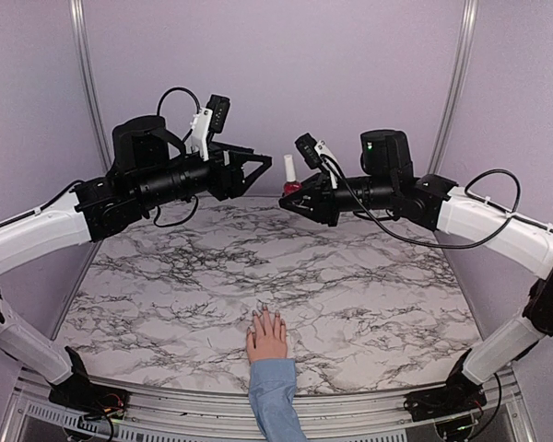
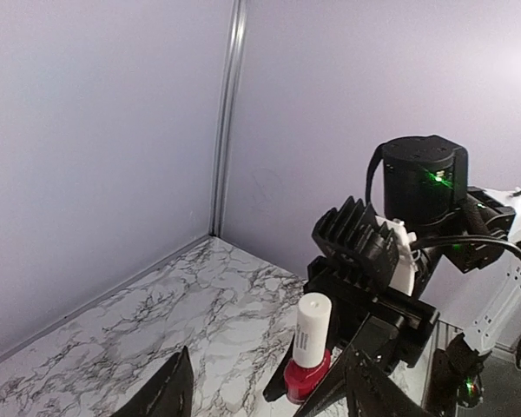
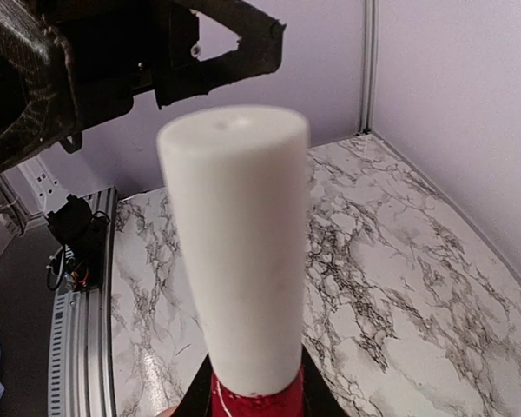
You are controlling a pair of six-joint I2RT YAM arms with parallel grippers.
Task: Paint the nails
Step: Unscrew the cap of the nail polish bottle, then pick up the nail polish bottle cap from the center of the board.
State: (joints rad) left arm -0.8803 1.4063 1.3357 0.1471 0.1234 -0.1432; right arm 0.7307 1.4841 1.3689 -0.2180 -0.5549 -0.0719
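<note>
Underneath everything, a white marble-patterned table (image 1: pixel 369 276) with black veining, boxed in by lavender walls (image 1: pixel 350 55) with metal corner strips. Over its far half, the left arm (image 1: pixel 157 184) and right arm (image 1: pixel 396 193), black and white, raised and facing each other. On the left gripper (image 1: pixel 263 175), jaws spread wide around nothing, near the bottle's top and not touching it. On the right gripper (image 1: pixel 288 198), jaws closed tight on the red base of a small polish bottle (image 1: pixel 293 187), held upright, with a tall white cap (image 1: pixel 288 168). At the near edge, well apart from both grippers, a pale pink hand (image 1: pixel 267 336) lying flat in a light blue sleeve (image 1: pixel 275 396), fingers toward the far wall. At those fingertips, the nails (image 1: pixel 266 316), too small to tell their colour. Down the cap's side in the left wrist view, any print too small to make out. Across the right wrist view, that cap up close, hiding much of the marble behind.
</note>
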